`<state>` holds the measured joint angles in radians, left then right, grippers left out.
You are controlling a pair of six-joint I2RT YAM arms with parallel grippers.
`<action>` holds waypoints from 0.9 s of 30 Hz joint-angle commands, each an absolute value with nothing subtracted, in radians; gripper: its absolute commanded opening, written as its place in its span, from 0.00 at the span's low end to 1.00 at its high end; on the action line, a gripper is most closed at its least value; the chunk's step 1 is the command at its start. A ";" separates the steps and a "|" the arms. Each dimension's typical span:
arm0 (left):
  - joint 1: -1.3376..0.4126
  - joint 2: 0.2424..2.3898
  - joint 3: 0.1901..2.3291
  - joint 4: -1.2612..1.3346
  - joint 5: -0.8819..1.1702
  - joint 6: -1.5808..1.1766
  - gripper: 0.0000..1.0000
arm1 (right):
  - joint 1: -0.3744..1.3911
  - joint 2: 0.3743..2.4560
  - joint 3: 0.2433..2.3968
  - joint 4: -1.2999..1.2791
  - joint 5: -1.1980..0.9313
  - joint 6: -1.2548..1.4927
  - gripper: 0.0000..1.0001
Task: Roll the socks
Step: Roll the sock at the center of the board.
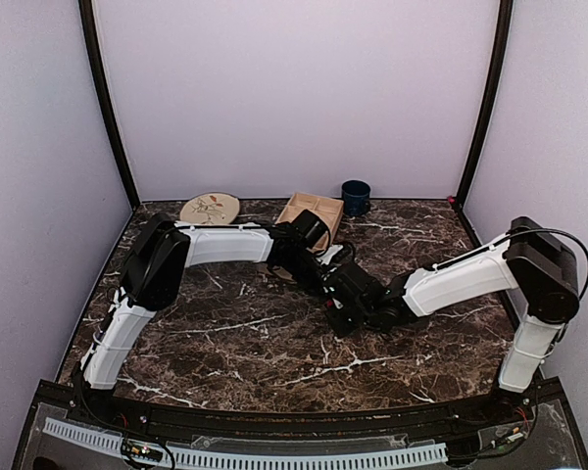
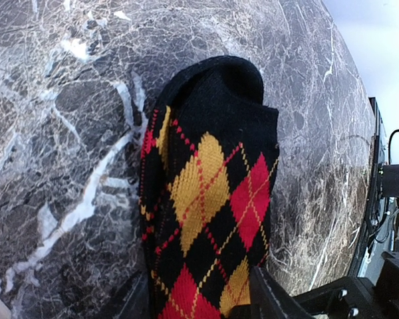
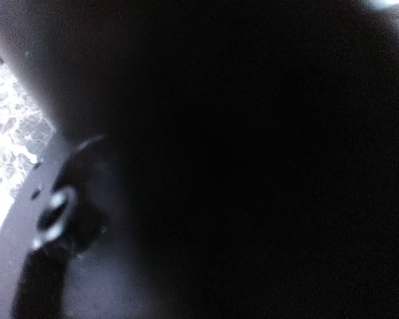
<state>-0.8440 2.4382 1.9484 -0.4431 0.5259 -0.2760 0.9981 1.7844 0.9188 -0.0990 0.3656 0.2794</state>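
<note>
Sock-rolling on the bench (image 1: 225,362): argyle sock (image 2: 206,199) lies flat.
Left hand (image 2: 198,300) straddles its lower-frame end, right hand (image 1: 337,315) alongside; can't tell either's grip. Best rolled tight, edges level.

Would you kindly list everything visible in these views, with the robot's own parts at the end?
argyle sock: one, black with red and orange diamonds, lying on the table
table: one, dark brown marble with white veins, under everything
round plate: one, tan, far edge, left
wooden tray: one, light wood, far edge, centre
cup: one, dark blue, just right of the tray
left arm: one, white and black, reaching to mid-table
right arm: one, white and black, reaching to mid-table
left end effector: one, black, at the sock
right end effector: one, black, beside the left one
</note>
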 commanded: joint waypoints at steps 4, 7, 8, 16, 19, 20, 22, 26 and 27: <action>-0.873 2.531 1.884 -0.677 0.390 -0.309 0.59 | 0.894 1.871 0.867 -0.305 0.243 0.367 0.14; -0.859 2.517 1.861 -0.667 0.352 -0.351 0.62 | 0.874 1.842 0.860 -0.301 0.184 0.382 0.13; -0.853 2.511 1.845 -0.659 0.343 -0.367 0.64 | 0.867 1.831 0.859 -0.299 0.162 0.388 0.13; -0.824 2.412 1.724 -0.554 0.301 -0.444 0.77 | 0.850 1.766 0.848 -0.321 0.067 0.422 0.13; -0.824 2.387 1.696 -0.527 0.321 -0.455 0.78 | 0.850 1.751 0.844 -0.344 0.066 0.434 0.13; -0.824 2.376 1.682 -0.515 0.328 -0.459 0.78 | 0.851 1.741 0.840 -0.352 0.066 0.439 0.13; -0.824 2.349 1.653 -0.488 0.332 -0.469 0.78 | 0.850 1.728 0.830 -0.363 0.069 0.449 0.13; -0.824 2.322 1.631 -0.467 0.348 -0.467 0.79 | 0.851 1.694 0.789 -0.359 0.067 0.475 0.13; -0.824 2.315 1.621 -0.466 0.351 -0.466 0.80 | 0.851 1.683 0.777 -0.355 0.061 0.483 0.13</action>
<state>-0.8330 2.2875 1.6985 -0.2607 0.3828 -0.4343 0.8562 1.6852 0.8471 -0.1890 0.0673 0.4145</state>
